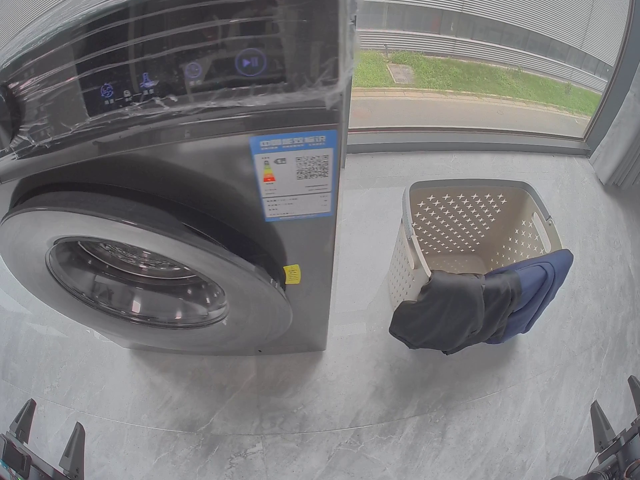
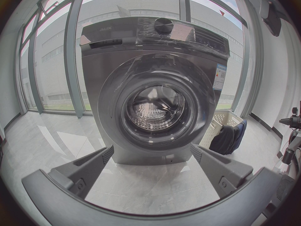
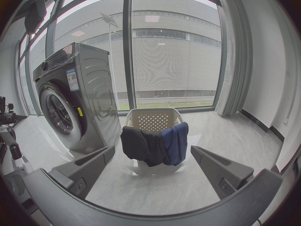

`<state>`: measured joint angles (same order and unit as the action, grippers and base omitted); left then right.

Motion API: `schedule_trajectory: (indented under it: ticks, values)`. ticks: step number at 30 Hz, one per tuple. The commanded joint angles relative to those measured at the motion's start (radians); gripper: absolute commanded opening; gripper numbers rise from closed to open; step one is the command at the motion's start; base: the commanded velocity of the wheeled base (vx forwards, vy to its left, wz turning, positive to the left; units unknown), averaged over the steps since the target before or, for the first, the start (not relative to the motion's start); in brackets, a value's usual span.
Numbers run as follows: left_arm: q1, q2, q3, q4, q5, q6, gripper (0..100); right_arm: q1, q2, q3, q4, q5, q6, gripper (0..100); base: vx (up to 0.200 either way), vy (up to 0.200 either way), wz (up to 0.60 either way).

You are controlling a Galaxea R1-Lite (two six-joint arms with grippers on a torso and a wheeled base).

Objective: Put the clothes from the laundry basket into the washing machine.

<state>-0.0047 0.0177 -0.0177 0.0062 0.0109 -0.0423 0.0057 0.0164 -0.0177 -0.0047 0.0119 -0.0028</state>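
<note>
A grey front-loading washing machine [image 1: 200,188] stands on the floor at the left, its round glass door [image 1: 137,281] shut. To its right sits a white perforated laundry basket [image 1: 467,225]. A black garment [image 1: 453,311] and a blue garment [image 1: 540,288] hang over the basket's near rim. My left gripper [image 1: 47,435] is low at the near left, open and empty, facing the washer door [image 2: 156,110]. My right gripper [image 1: 620,411] is low at the near right, open and empty, facing the basket [image 3: 153,118] and the clothes [image 3: 147,145] from a distance.
Grey marble floor [image 1: 373,388] lies open between the grippers, the machine and the basket. A large window [image 1: 480,55] runs behind, and a curtain [image 1: 620,141] hangs at the far right. Plastic film covers the washer's control panel [image 1: 180,61].
</note>
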Motion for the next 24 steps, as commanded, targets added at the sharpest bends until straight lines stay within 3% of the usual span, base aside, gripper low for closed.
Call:
schedule_trajectory:
  ticks: [1, 9, 24]
  values:
    - [0.000, -0.015, 0.015, -0.002, 0.000, -0.001, 100, 0.000, -0.015, 0.018, 0.000, 0.000, 0.000, 100, 0.000, 0.200, 0.00]
    - [0.000, -0.015, 0.015, 0.000, 0.000, -0.001, 100, 0.000, -0.015, 0.018, 0.000, 0.000, 0.000, 100, 0.000, 0.200, 0.00]
    - [0.000, -0.015, 0.015, 0.000, 0.000, -0.001, 100, -0.001, -0.015, 0.018, 0.000, 0.002, 0.000, 100, 0.000, 0.000, 0.00]
